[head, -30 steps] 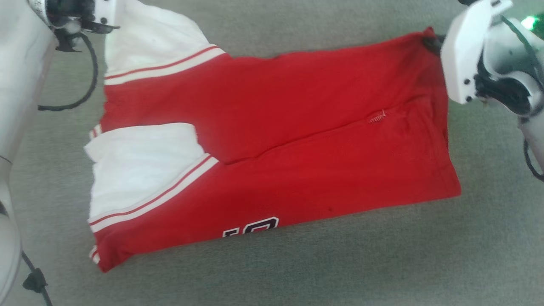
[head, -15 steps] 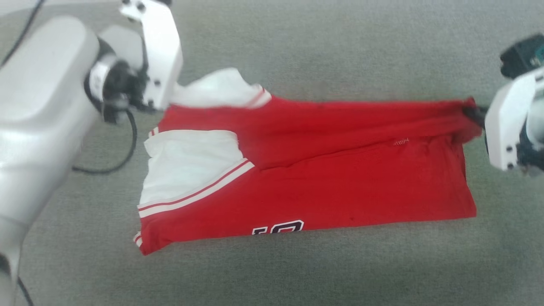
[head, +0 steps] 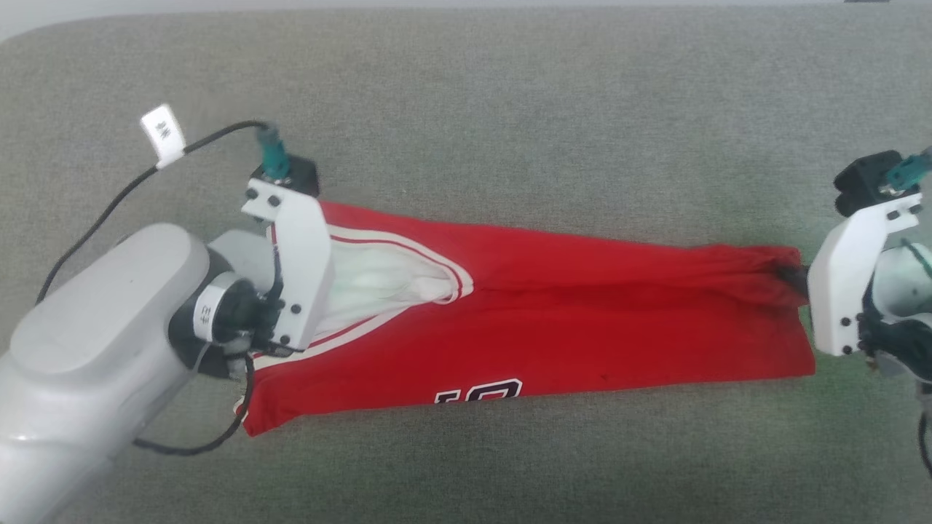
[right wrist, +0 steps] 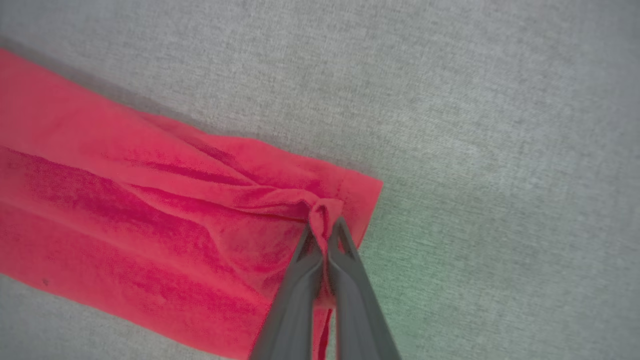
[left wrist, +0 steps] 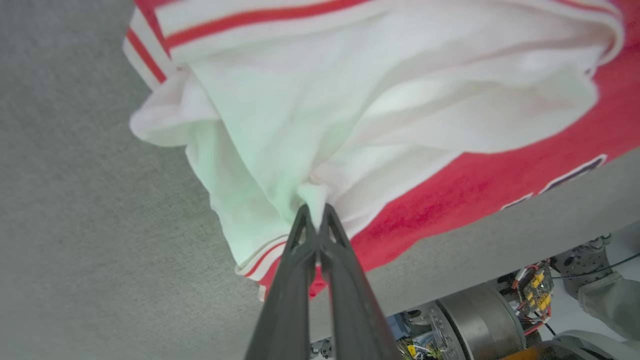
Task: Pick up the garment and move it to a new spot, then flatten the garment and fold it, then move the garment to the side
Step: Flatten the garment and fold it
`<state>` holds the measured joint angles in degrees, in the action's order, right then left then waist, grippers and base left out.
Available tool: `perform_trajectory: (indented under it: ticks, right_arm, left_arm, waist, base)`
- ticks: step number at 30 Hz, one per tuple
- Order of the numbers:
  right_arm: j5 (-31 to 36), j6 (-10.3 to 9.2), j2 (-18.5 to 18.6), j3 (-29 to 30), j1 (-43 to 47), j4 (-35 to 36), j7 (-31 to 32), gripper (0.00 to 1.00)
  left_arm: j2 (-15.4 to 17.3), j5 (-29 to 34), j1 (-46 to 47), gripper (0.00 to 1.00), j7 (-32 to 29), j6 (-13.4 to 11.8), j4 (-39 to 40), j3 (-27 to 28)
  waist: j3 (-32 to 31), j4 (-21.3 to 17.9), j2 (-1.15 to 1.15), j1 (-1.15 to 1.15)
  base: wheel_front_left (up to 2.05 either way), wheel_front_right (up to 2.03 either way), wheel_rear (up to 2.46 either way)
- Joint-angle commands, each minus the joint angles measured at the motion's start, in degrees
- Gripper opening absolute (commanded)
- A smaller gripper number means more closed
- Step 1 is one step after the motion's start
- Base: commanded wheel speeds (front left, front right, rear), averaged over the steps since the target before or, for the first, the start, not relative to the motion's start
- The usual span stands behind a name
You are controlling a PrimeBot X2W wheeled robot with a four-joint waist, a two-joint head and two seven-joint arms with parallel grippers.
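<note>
Head view: garment on grey surface.

Robotics lab, grey felt worktable, exposed robot wiring

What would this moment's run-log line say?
stage: fold | left claw: shut on garment, white sleeve end | right claw: shut on red hem corner | garment: stretched between both over grey surface

You're looking at a grey cloth-covered surface across the head view. Its rounded corner sits at 11 o'clock, with a pale strip beyond. A faint green tint lies at 4 o'clock.
</note>
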<state>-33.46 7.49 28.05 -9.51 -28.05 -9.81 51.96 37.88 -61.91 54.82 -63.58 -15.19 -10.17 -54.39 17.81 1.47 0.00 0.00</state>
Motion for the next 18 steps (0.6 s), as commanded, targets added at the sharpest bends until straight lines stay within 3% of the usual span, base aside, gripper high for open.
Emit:
perform_trajectory:
  ticks: [1, 4, 5, 6, 7, 8, 9, 18]
  right_arm:
    - [0.25, 0.00, -0.55, -0.30, 0.00, -0.42, -0.05, 0.00]
    - [0.77, 0.00, -1.22, -1.07, -0.78, -1.34, -0.63, 0.00]
    - [0.87, 0.00, -1.42, -1.34, -0.99, -1.73, -0.93, 0.11]
    - [1.08, 0.00, -1.41, -1.88, -1.03, -2.02, -1.00, 0.26]
    - [1.11, 0.00, -1.32, -2.20, -1.01, -2.31, -0.96, 0.38]
    - [0.87, -0.01, -1.28, -2.40, -1.08, -2.40, -1.03, 0.79]
    - [0.70, 0.00, -1.07, -2.57, -1.04, -2.48, -1.25, 1.00]
    - [-0.56, 0.00, 0.17, -1.74, 1.47, -0.81, -3.36, 1.00]
  left_arm:
    - [0.21, -1.14, -1.36, 0.00, 0.21, -0.48, -0.87, 0.29]
    - [0.05, -0.61, -2.80, 0.04, 3.05, -0.62, -2.96, 1.03]
    - [-0.06, -1.18, -3.83, 0.00, 3.30, -0.36, -3.64, 0.85]
    - [-0.06, -1.44, -4.43, 0.07, 3.62, 0.18, -3.98, 0.74]
    - [-0.02, -1.42, -4.62, 0.33, 4.80, 0.78, -4.09, 1.04]
    - [-0.11, -1.70, -4.92, 0.85, 6.17, 1.15, -4.15, 1.74]
    - [-0.44, -2.25, -5.62, 1.00, 7.33, 1.45, -4.40, 2.26]
    - [0.21, -1.88, -9.40, 1.00, 16.99, 4.06, -4.22, 4.89]
  waist:
    - [-0.14, -0.12, 0.00, 0.00]
    - [-0.63, -0.35, 0.00, 0.00]
    - [-0.95, -0.40, 0.00, 0.00]
    - [-1.31, -0.41, 0.00, 0.00]
    - [-1.70, -0.43, 0.00, 0.00]
    - [-2.04, -0.44, 0.00, 0.00]
    - [-2.48, -0.36, 0.00, 0.00]
    - [-6.13, 0.25, 0.00, 0.00]
  base:
    - [0.00, 0.00, 0.00]
    - [0.00, 0.00, 0.00]
    - [0.00, 0.00, 0.00]
    - [0.00, 0.00, 0.00]
    - [0.00, 0.00, 0.00]
    - [0.00, 0.00, 0.00]
    - [0.00, 0.00, 0.00]
    - [0.00, 0.00, 0.00]
